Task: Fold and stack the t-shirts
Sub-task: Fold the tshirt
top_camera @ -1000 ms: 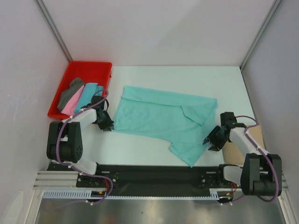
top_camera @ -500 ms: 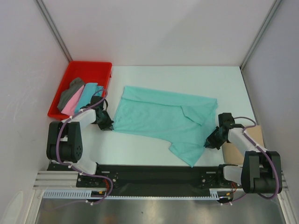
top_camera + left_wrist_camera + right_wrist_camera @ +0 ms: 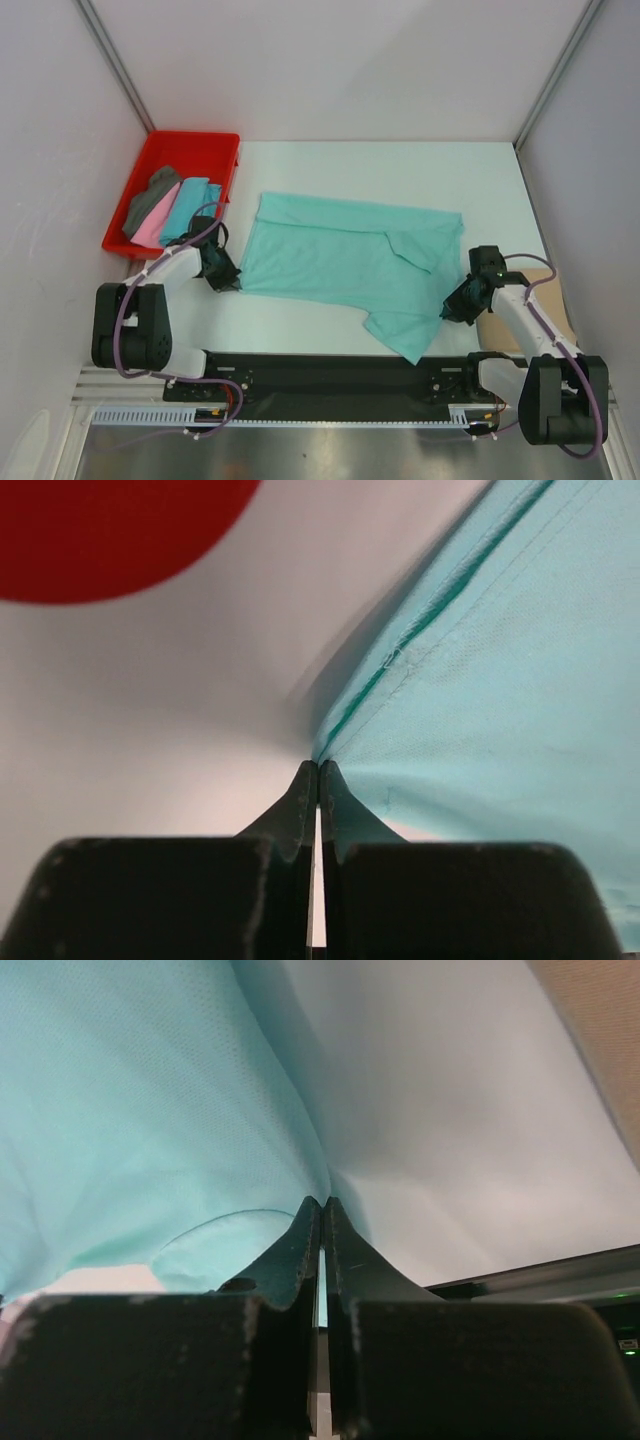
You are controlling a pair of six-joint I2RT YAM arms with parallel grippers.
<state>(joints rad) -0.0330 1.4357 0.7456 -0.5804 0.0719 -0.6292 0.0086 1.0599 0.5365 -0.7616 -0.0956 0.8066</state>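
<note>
A mint green t-shirt (image 3: pixel 340 255) lies spread flat on the white table. My left gripper (image 3: pixel 227 277) is shut on its near-left hem corner; in the left wrist view the closed gripper (image 3: pixel 318 768) pinches the stitched edge of the mint cloth (image 3: pixel 500 680). My right gripper (image 3: pixel 451 308) is shut on the shirt's right edge, with the closed gripper (image 3: pixel 322 1203) nipping a fold of mint fabric (image 3: pixel 150 1110). Dark grey (image 3: pixel 148 198), pink (image 3: pixel 150 226) and turquoise (image 3: pixel 186 207) t-shirts lie in the red tray. A tan cardboard sheet (image 3: pixel 503 328) lies beside the right arm.
The red tray (image 3: pixel 190 137) sits at the table's far-left corner, close to my left arm; its rounded corner (image 3: pixel 100 530) shows in the left wrist view. The black rail (image 3: pixel 330 370) runs along the near edge. White walls enclose the table on three sides.
Both grippers went from open to shut on the mint shirt's edges. The right gripper stayed at the cloth. The left arm drew back slightly and the shirt's left edge shifted with it.
</note>
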